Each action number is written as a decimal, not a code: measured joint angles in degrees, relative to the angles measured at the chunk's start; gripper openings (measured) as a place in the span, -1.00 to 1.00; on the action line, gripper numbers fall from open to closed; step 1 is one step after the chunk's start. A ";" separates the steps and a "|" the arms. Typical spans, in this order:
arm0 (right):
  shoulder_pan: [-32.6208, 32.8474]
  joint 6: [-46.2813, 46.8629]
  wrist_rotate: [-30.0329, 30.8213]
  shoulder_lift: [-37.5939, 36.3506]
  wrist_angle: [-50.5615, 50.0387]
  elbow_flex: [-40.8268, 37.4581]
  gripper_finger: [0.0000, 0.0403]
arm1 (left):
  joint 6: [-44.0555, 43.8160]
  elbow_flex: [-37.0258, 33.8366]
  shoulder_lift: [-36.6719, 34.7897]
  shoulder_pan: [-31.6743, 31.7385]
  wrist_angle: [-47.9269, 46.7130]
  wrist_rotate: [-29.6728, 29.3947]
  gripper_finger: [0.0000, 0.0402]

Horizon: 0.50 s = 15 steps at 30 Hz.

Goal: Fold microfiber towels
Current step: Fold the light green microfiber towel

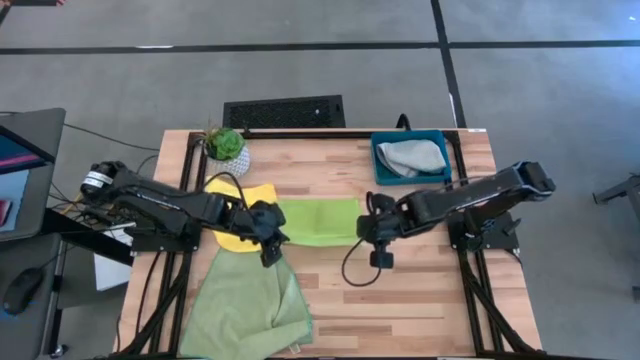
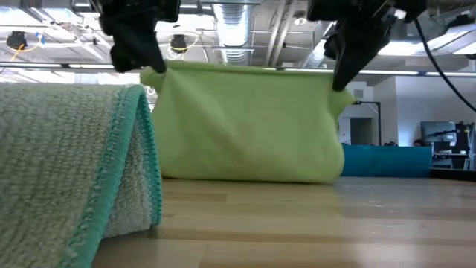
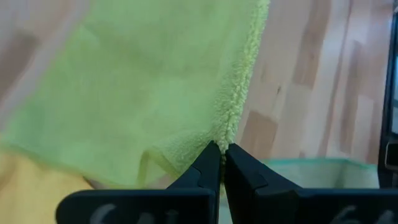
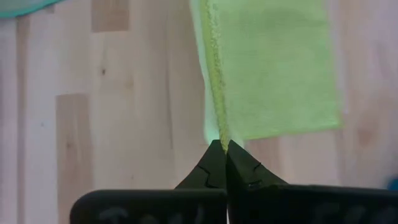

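Note:
A bright lime green towel (image 1: 318, 221) is held up between my two grippers at the table's middle. In the low view it hangs like a curtain (image 2: 249, 123) with its bottom on the wood. My left gripper (image 1: 276, 241) is shut on its left near corner and my right gripper (image 1: 366, 238) on its right near corner. A yellow towel (image 1: 238, 212) lies flat under my left arm. A larger pale green towel (image 1: 245, 305) lies rumpled at the near left. A grey towel (image 1: 412, 155) lies in the teal tray (image 1: 380, 168). My left gripper pinches the lime towel's corner (image 3: 225, 132) between its two fingertips, at the fluffy hemmed edge. The towel hangs below the fingers (image 2: 151, 68), and its lower part rests on the table. My right gripper pinches the towel's other upper corner (image 4: 218, 127) between its two fingertips, along the hemmed edge. The towel hangs below the fingers (image 2: 340, 80). Its top edge runs nearly straight between the two grippers.
A small potted plant (image 1: 225, 145) stands at the far left and a black grille (image 1: 284, 111) lies behind the table. The pale green towel's teal-stitched fold (image 2: 141, 164) rises close in the low view. Bare wood (image 1: 420, 300) lies at the near right.

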 joint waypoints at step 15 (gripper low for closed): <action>-4.52 -1.60 0.06 11.07 8.35 0.15 -0.96 | -7.31 -7.57 -0.12 0.61 0.11 -2.51 -1.00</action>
